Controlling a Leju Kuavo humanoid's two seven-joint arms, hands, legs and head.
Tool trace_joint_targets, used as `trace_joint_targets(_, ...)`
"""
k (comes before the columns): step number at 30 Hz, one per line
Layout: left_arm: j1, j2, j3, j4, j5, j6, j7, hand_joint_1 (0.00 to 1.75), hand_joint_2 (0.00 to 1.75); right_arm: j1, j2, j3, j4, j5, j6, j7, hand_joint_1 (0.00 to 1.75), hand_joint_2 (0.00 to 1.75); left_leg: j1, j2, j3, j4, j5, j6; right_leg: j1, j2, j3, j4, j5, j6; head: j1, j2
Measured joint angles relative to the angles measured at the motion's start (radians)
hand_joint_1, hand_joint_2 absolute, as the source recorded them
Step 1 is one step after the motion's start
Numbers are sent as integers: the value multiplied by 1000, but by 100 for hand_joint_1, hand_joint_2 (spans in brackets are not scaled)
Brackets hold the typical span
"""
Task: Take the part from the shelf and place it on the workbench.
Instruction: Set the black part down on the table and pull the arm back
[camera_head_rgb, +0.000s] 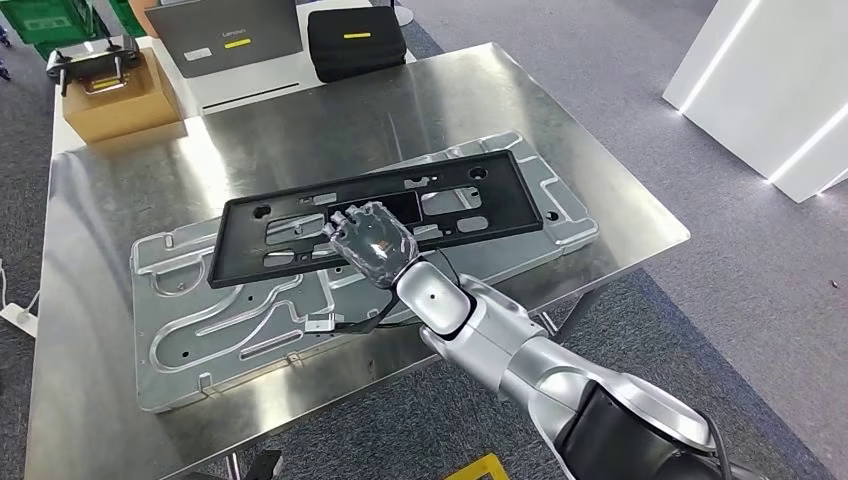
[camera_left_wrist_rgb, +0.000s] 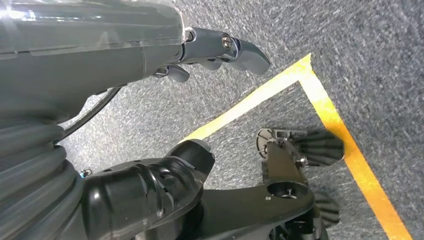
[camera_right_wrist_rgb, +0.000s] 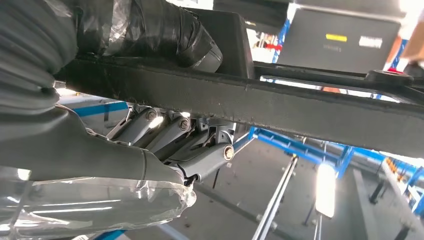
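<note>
Head view: the right hand (camera_head_rgb: 370, 243) grips the near long edge of the black frame part (camera_head_rgb: 380, 215), about midway along it.
Part position: the black frame part lies lengthwise over the silver stamped panel (camera_head_rgb: 240, 320), which rests flat on the steel surface (camera_head_rgb: 120, 190); whether the part touches the panel or is held just above it cannot be told.
Right wrist view: the thumb (camera_right_wrist_rgb: 170, 35) lies on one face of the part's bar (camera_right_wrist_rgb: 280, 107) and the fingers (camera_right_wrist_rgb: 200, 150) curl against the other, so the bar is clamped between them.
Left hand: the left hand (camera_left_wrist_rgb: 220, 50) hangs over grey carpet with a yellow floor line (camera_left_wrist_rgb: 345, 145); its fingers are loosely bent and hold nothing.
Beyond the panel: a cardboard box (camera_head_rgb: 120, 100) sits at the far left corner of the surface, with a grey laptop (camera_head_rgb: 235, 35) and a black case (camera_head_rgb: 355, 42) behind the far edge.
</note>
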Motion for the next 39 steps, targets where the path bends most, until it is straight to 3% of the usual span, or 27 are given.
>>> trace_joint_targets(2,-1,-4,-2,0,5,4,-5,0,175,3,8,4,1,-13,-22,1,175,175,-4,1,0,1,-1,-4,8,-2,49,-102,32,-13,0,0)
trace_joint_targets(5,0,-6,-6,0,12,8,-9,0,175,16,16,8,1,-33,-35,-5,175,175,-2,3,-1,0,-3,-16,8,-4,59,-123,36,-17,0,0)
trace_joint_targets(7,-1,-6,-8,0,15,8,-11,0,175,23,21,9,1,-39,-37,-8,175,175,0,3,-12,28,-26,-28,1,-5,65,-136,43,-23,-1,0)
trace_joint_targets(10,0,-6,-9,-1,17,10,-15,0,175,30,29,9,1,-50,-38,-12,175,175,8,3,-88,199,-114,-45,-2,-6,69,-141,46,-29,-1,0)
trace_joint_targets(11,1,-6,-11,-1,18,11,-19,0,175,35,29,9,1,-58,-37,-16,175,175,11,4,-114,253,-131,-49,-3,-6,69,-141,46,-29,-1,0)
trace_joint_targets(12,2,-6,-13,-1,18,14,-25,0,175,41,29,9,1,-68,-36,-22,175,175,14,4,-125,275,-130,-53,-4,-6,68,-139,45,-28,-1,0)
trace_joint_targets(13,3,-5,-16,-1,19,17,-31,0,175,47,29,9,1,-80,-33,-29,175,175,18,4,-117,256,-109,-57,-6,-5,68,-137,43,-26,-1,0)
trace_joint_targets(15,2,-4,-22,-1,26,22,-40,0,175,53,29,9,0,-114,-21,-46,175,175,25,6,-54,128,-45,-64,-11,-4,68,-128,37,-16,-1,0)
trace_joint_targets(17,1,-4,-26,-1,37,26,-46,0,175,55,29,9,0,-155,1,-65,175,175,24,3,-4,27,-14,-59,-11,-2,64,-118,31,-4,-1,0)
trace_joint_targets(20,3,-4,-29,-1,50,28,-50,0,175,63,29,9,-1,-193,28,-84,175,175,20,0,3,9,-11,-36,-8,0,61,-117,31,12,-1,0)
trace_joint_targets(22,3,-3,-29,-1,56,29,-52,0,175,65,28,10,-1,-201,39,-92,175,175,20,1,3,5,-7,-21,-11,-1,50,-91,12,21,-1,0)
trace_joint_targets(23,2,-3,-29,-1,59,29,-54,0,175,66,28,10,-1,-203,43,-95,175,175,21,1,3,3,-5,-14,-12,-2,32,-51,-13,24,-1,0)
trace_joint_targets(26,3,-3,-30,-1,67,28,-59,0,175,75,26,15,0,-207,61,-103,175,175,16,2,2,3,-5,-5,-11,-3,-58,143,-100,26,-1,0)
trace_joint_targets(27,4,-4,-30,-1,69,28,-59,0,175,80,24,17,1,-208,67,-105,175,175,14,2,2,3,-5,-4,-10,-3,-74,174,-104,24,-1,0)
trace_joint_targets(28,4,-4,-30,-1,71,27,-60,0,175,85,23,19,1,-209,73,-108,175,175,12,1,2,3,-5,-4,-9,-3,-70,163,-87,20,0,0)
trace_joint_targets(30,4,-4,-31,-1,72,27,-60,0,175,89,22,23,2,-211,80,-112,175,175,9,0,3,4,-5,-4,-4,-2,-10,38,-20,5,0,0)
trace_joint_targets(32,3,-5,-32,-1,74,27,-62,0,175,89,22,25,2,-213,86,-117,87,87,5,0,3,4,-6,-8,4,-3,48,-83,22,-8,-1,0)
trace_joint_targets(34,3,-5,-32,-1,78,29,-63,0,175,89,21,28,3,-218,94,-121,0,0,5,1,1,4,-6,-15,10,-4,61,-114,24,-11,-1,0)
trace_joint_targets(37,2,-5,-32,-1,90,39,-68,0,175,89,18,33,5,-233,105,-127,0,0,6,3,-3,19,-22,-31,3,-4,70,-131,33,-21,-1,0)
trace_joint_targets(39,2,-4,-32,-1,101,45,-74,0,175,89,18,38,6,-245,112,-132,0,0,9,3,-40,104,-73,-39,-2,-6,76,-139,38,-28,-1,0)
